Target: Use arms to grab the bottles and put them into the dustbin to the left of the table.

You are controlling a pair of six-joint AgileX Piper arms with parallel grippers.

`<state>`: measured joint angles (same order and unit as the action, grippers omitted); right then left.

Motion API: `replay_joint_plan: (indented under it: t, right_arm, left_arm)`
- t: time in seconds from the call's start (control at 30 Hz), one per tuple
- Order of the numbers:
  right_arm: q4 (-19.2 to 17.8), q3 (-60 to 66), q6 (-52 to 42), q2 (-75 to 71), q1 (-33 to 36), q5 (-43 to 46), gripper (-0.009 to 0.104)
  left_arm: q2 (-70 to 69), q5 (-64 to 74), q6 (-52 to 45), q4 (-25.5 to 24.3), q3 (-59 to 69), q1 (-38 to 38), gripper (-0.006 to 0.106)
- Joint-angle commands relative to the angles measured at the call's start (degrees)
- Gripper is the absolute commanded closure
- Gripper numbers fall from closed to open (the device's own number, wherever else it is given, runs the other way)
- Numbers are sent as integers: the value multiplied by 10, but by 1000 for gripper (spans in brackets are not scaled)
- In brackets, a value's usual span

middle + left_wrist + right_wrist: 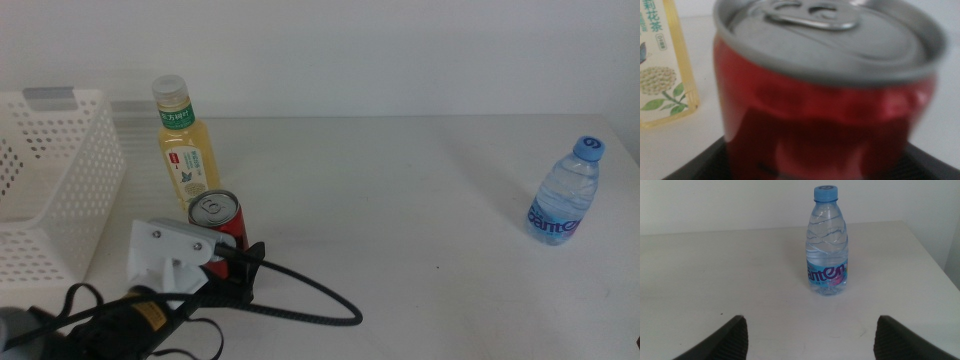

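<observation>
Red can [825, 100] stands upright between the left pincer [232, 262] jaws, grip unclear; right pincer [810, 335] gapes empty, facing the water bottle [827, 242].

My left hand [235, 262] is crowded: soda can [216, 218] against it, tea bottle [184, 140] just behind. Bare worktop [400, 200] lies between my right hand [810, 340] and the water bottle [826, 245].

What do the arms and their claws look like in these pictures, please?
The left arm has a white angular housing, a yellow label behind it and a thick black cable looping over the table. Its left claw is black. The right claw shows only two dark, rounded, matte jaws.
</observation>
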<state>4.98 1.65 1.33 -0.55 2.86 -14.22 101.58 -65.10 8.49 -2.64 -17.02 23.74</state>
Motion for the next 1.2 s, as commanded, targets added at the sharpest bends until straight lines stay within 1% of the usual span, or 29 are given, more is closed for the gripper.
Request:
replay_joint_plan:
  t: [0.0,0.3,0.37,0.43,0.53,0.67,0.7,0.87,1.03,1.17]
  right_arm:
    - [-4,-5,-7,-16,-4,40,29]
    - [-4,-5,-7,-16,-4,40,29]
    - [-4,-5,-7,-16,-4,40,29]
    - [-4,-5,-7,-16,-4,40,29]
    - [-4,-5,-7,-16,-4,40,29]
    - [-4,-5,-7,-16,-4,40,29]
    - [-4,-5,-7,-16,-4,40,29]
    - [-4,-5,-7,-16,-4,40,29]
    - [-4,-5,-7,-16,-4,40,29]
    - [-4,-5,-7,-16,-4,40,29]
  left_arm:
    - [-5,-103,3,10,-22,1,10]
    - [29,-103,3,13,-64,1,11]
    - [29,-103,3,14,-65,1,14]
    - [29,-103,3,14,-65,1,20]
    - [29,-103,3,13,-65,1,35]
    - [29,-103,4,13,-65,1,65]
    - [20,-88,7,4,-62,1,105]
    - [-20,-51,45,-25,-62,1,105]
    - [-103,66,46,-41,-62,1,105]
    - [-178,161,58,-64,-62,1,105]
